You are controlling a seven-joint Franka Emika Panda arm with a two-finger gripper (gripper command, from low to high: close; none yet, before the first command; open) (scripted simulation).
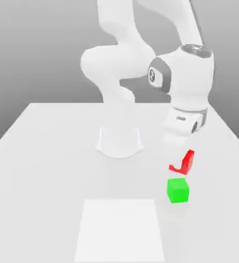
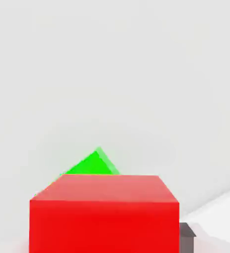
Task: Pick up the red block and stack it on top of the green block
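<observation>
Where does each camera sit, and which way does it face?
Exterior view: off the arm, facing the robot's base and looking somewhat down on the pale table; the white arm and gripper show.
Hand view: on the hand, looking out past the grip toward the table; part of a dark fingertip shows beside the held block.
Shared: the bright red cube-shaped block, held in the gripper, the bright green cube-shaped block and the table.

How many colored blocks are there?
2. The red block is held in the gripper, up above the table. The green block sits on the table, below it.
</observation>
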